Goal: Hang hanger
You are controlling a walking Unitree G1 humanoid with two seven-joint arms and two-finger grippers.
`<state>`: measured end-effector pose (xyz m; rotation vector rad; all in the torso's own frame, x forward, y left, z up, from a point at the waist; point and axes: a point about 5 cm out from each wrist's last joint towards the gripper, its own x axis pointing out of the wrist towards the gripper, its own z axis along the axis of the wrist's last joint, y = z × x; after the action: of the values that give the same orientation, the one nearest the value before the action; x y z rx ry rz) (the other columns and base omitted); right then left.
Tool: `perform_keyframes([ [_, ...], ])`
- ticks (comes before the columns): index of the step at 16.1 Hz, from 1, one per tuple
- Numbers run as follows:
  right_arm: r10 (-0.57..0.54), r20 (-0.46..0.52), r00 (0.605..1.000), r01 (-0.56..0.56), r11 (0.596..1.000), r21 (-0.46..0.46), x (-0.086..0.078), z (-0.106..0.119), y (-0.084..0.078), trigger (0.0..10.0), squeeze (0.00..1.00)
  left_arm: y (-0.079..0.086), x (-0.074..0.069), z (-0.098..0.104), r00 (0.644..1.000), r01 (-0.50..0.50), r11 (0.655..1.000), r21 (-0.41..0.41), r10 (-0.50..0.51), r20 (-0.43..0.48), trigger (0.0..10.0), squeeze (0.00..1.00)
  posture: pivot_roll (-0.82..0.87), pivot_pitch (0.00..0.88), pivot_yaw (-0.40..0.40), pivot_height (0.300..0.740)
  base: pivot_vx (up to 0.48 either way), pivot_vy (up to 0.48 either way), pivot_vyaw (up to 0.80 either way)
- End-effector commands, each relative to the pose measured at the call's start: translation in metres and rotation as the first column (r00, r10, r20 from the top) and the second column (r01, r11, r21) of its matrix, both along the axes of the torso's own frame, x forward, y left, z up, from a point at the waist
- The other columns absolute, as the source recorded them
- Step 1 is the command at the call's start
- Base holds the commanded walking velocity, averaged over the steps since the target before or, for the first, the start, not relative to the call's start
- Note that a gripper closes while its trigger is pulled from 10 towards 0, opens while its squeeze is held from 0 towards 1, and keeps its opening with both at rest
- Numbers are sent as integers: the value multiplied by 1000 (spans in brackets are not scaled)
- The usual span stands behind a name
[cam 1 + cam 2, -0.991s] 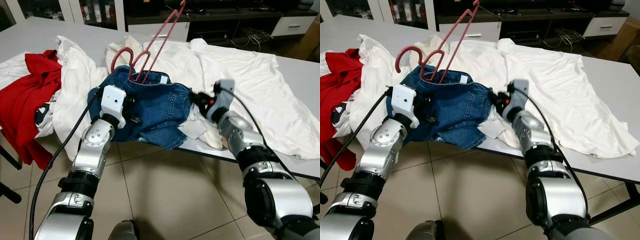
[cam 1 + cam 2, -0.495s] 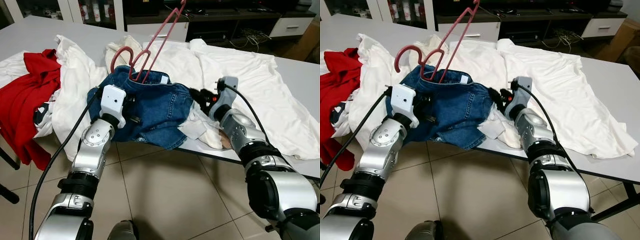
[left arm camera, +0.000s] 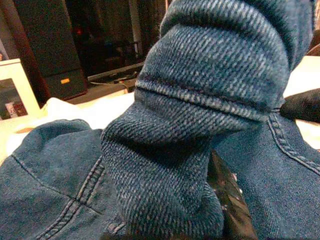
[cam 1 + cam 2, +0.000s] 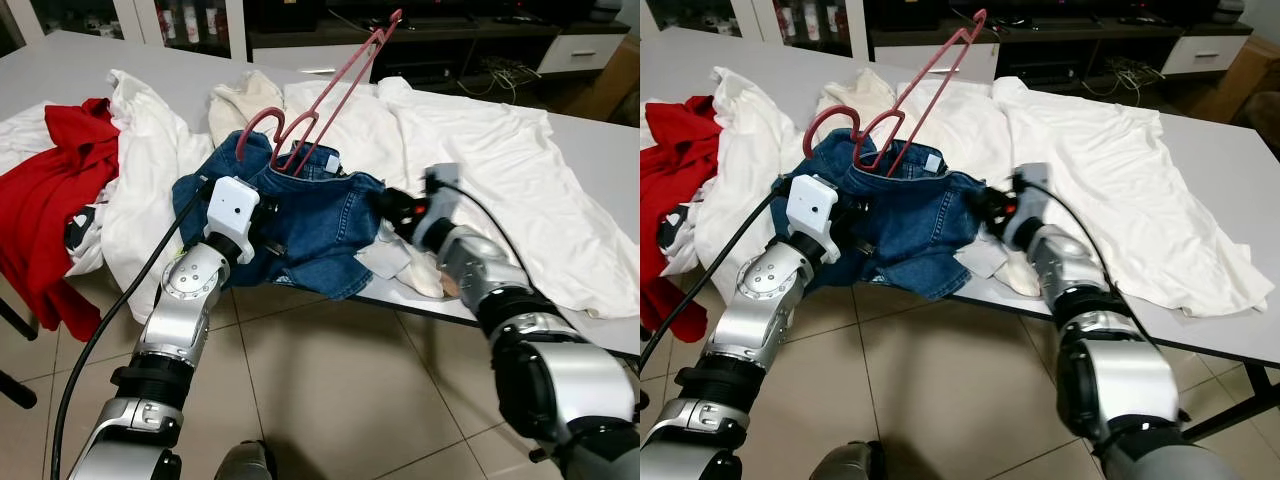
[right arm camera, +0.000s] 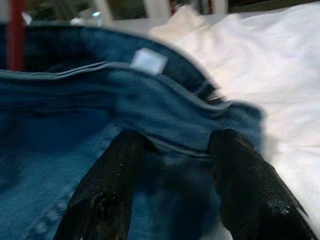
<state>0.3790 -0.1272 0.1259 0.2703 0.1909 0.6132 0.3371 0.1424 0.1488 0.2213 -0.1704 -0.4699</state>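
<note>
A red hanger (image 4: 335, 85) stands tilted, its lower end stuck into the waistband of a blue denim garment (image 4: 320, 225) at the table's front edge. My left gripper (image 4: 265, 218) is buried in the garment's left side. In the left wrist view a thick denim fold (image 3: 200, 115) is bunched in its grip, with one black finger (image 3: 227, 205) beside it. My right gripper (image 4: 388, 207) is at the garment's right edge. In the right wrist view its fingers (image 5: 102, 200) stand apart, with the waistband and white label (image 5: 147, 61) just ahead.
White shirts (image 4: 480, 150) are spread over the grey table (image 4: 60, 70). A red garment (image 4: 50, 210) hangs over its left edge. A black cable (image 4: 110, 320) trails from my left arm. Tiled floor (image 4: 330, 400) lies below, and a dark cabinet stands behind the table.
The hanger has leaned over and shifted right with the denim waistband. My left gripper has barely moved the denim's left side. The right gripper has moved a little toward the denim edge.
</note>
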Motion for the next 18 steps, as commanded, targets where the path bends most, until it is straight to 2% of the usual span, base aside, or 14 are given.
perform_keyframes([
  [1, 58, 1, 998, -58, 998, -33, -2, -2, 6, 10000, 0, -3, -1, 1, 1000, 19, 1000, -1, -19, -2, 10000, 0, 159, 32, -69, 740, 0, 0, 0],
  [4, 86, -20, 996, -88, 991, -104, -6, -12, 14, 10000, 0, -3, -1, 2, 1000, 20, 1000, -2, -20, -1, 10000, 0, 161, 33, -69, 740, 0, 0, 0],
  [7, -5, -68, 998, -9, 981, -194, -7, -23, 7, 10000, 0, -4, -2, 3, 1000, 19, 1000, -2, -19, -1, 10000, 0, 159, 36, -70, 740, 0, 0, 0],
  [9, -107, -74, 991, 83, 957, -277, -6, -27, -2, 10000, 0, -4, -2, 3, 1000, 18, 1000, -4, -18, -1, 10000, 0, 159, 36, -72, 740, 0, 0, 0],
  [11, -162, -58, 985, 139, 948, -287, -4, -25, -7, 10000, 0, -4, -2, 3, 1000, 17, 1000, -5, -17, -2, 10000, 0, 155, 36, -72, 740, 0, 0, 0],
  [15, -134, -52, 990, 110, 939, -326, -5, -27, 2, 10000, 0, -5, -2, 2, 1000, 18, 1000, -5, -18, -3, 10000, 0, 149, 34, -69, 740, 0, 0, 0],
  [16, -110, -52, 993, 88, 946, -313, -5, -26, 8, 3255, 0, -6, -1, 3, 1000, 20, 1000, -6, -20, -2, 10000, 0, 149, 34, -69, 740, 0, 0, 0],
  [17, -82, -44, 996, 66, 953, -295, -5, -24, 15, 0, 0, -7, -1, 3, 1000, 22, 1000, -6, -22, 0, 10000, 0, 150, 33, -68, 740, 0, 0, 0],
  [18, -76, -39, 996, 61, 956, -287, -4, -23, 18, 0, 0, -7, 0, 4, 1000, 23, 1000, -6, -23, 0, 10000, 0, 150, 33, -68, 740, 0, 0, 0],
])
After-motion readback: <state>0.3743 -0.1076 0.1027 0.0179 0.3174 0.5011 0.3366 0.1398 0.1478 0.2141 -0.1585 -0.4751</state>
